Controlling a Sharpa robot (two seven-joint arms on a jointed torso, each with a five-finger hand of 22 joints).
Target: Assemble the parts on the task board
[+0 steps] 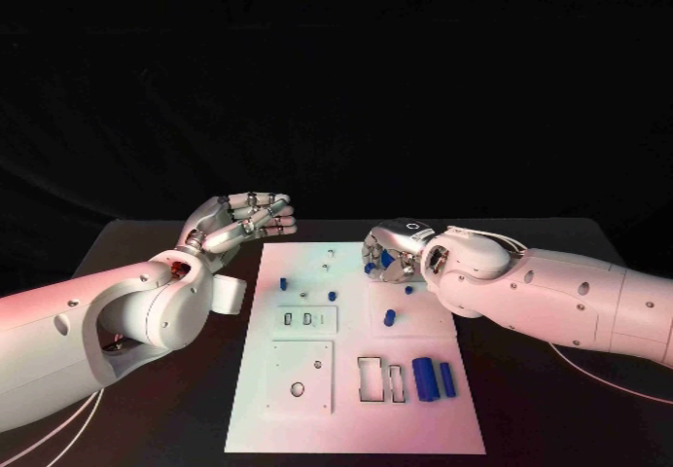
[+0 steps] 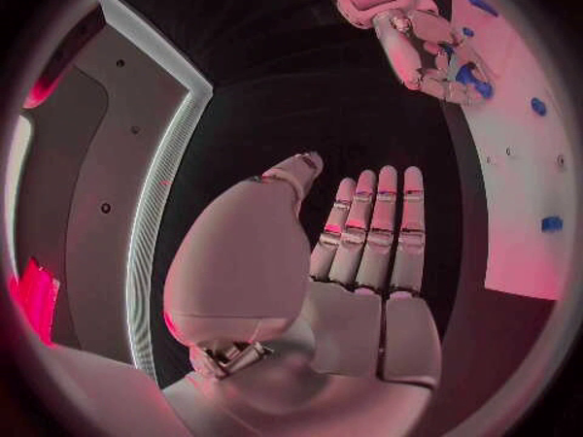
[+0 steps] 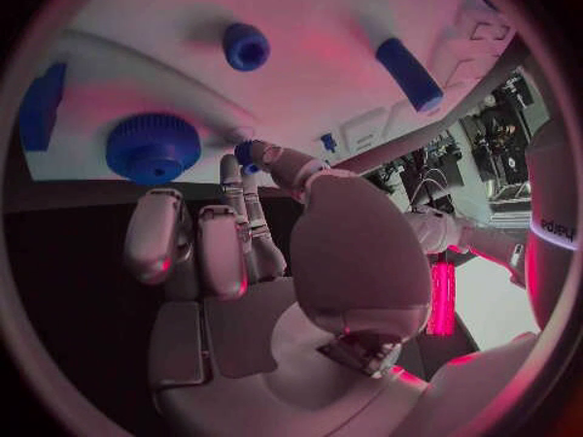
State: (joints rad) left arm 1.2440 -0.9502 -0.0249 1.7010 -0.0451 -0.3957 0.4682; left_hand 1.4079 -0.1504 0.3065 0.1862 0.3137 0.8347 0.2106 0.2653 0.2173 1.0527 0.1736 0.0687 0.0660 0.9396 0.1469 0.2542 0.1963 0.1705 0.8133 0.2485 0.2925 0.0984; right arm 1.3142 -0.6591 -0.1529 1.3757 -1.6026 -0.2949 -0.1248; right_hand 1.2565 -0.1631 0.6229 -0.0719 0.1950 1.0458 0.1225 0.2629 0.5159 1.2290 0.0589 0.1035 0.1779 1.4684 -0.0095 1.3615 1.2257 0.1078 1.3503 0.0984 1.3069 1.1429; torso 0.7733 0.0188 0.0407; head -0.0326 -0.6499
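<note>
In head view, right hand (image 1: 397, 251) over task board (image 1: 421, 409) far edge, pinching small blue part (image 1: 371, 266); left hand (image 1: 241, 222) beside board, empty, fingers apart. Right wrist view: blue part (image 3: 247, 153) at fingertips, likely seating step, needs alignment with hole

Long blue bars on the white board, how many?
2, side by side in the white task board's near right part: thicker bar, thinner bar. The right hand may hide others.
</note>
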